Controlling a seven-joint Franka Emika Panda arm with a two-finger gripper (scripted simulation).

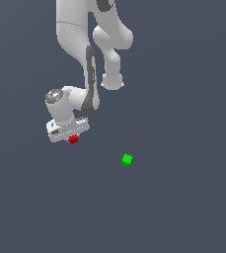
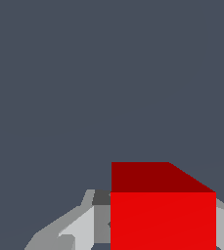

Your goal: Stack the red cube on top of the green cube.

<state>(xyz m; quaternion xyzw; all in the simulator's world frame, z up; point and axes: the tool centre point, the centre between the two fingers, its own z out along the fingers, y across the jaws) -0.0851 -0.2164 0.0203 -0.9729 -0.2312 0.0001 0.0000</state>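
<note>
Gripper (image 1: pixel 72 137) clamps the red cube (image 1: pixel 73 140) by opposite flat faces; rigid, probably light, it should carry steadily toward the green cube (image 1: pixel 127 160), well apart.

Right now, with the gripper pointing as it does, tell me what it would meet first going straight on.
The gripper points down with the small bright red cube between its fingers; beyond it only the bare grey floor shows. The small bright green cube sits aside.

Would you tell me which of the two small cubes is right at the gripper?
The red cube, sitting directly under the gripper; the green cube lies alone, well off toward the exterior view's right.
</note>
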